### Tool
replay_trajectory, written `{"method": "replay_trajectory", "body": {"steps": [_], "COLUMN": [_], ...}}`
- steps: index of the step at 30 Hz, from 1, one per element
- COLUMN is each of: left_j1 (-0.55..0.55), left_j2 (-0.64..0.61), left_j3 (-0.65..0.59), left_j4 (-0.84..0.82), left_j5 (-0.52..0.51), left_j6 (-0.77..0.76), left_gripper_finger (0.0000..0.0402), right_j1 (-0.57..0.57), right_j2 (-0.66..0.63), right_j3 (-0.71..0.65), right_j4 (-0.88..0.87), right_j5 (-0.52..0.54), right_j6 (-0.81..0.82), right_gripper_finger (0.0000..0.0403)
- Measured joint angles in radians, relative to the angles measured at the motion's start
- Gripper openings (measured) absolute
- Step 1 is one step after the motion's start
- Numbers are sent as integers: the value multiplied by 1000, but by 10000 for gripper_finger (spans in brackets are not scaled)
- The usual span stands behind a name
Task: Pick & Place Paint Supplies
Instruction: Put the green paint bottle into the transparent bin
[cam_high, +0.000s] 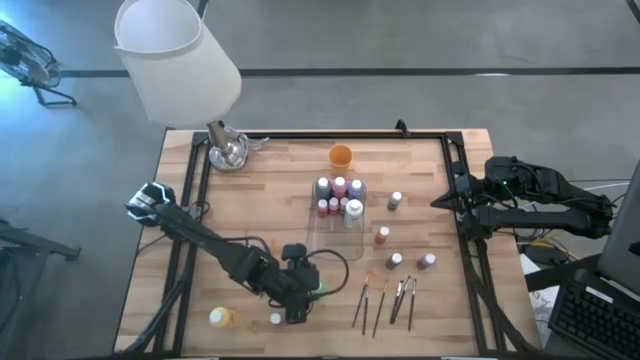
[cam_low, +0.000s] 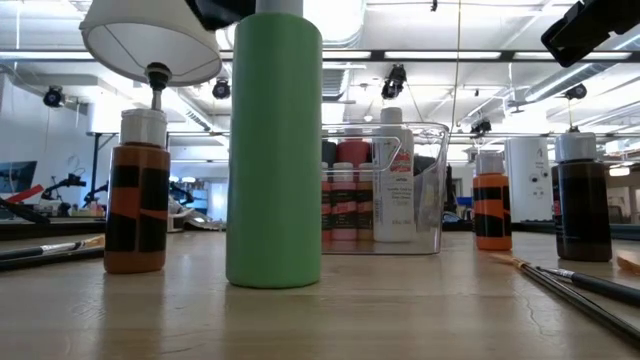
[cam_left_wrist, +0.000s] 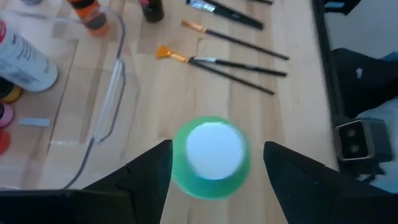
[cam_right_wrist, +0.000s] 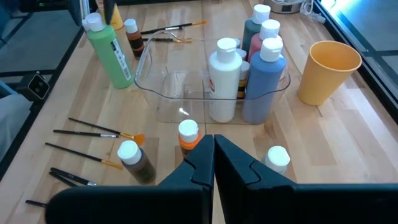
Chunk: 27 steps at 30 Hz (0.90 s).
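The left end effector hangs directly above a green paint bottle standing upright near the front edge of the tabletop, its two fingers spread wide and straddling the white cap without touching it. The bottle stands apart from the clear tray at the middle of the tabletop, which already holds a cluster of bottles at its far end, beside an orange cup. Several more small bottles stand loose to the right of the tray, and a handful of thin paintbrushes lie near the front edge, just beside the green bottle. The right end effector waits clenched and empty over the right edge of the tabletop, facing the tray. The step in hand appears to be the pickup of the green bottle: the arm is lined up but has not yet gripped. The next move would call for lowering the spread fingers around the bottle's body, closing on it squarely so that the tall, narrow container does not tip, then lifting it clear of the brushes and carrying it toward the tray.
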<state>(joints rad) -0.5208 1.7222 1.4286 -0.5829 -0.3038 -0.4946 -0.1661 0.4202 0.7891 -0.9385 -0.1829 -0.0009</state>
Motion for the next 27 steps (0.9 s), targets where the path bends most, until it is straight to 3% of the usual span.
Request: {"method": "replay_trajectory", "body": {"steps": [21, 27], "left_j1": [15, 15], "left_j2": [-1, -2], "left_j3": [-27, -27], "left_j4": [42, 42], "left_j5": [-11, -11], "left_j6": [21, 23], "left_gripper_finger": [256, 221], "right_j1": [0, 0], "right_j2": [0, 0], "right_j3": [0, 0], "right_j4": [0, 0], "right_j5": [0, 0], "right_j6": [0, 0], "right_gripper_finger": [8, 8]}}
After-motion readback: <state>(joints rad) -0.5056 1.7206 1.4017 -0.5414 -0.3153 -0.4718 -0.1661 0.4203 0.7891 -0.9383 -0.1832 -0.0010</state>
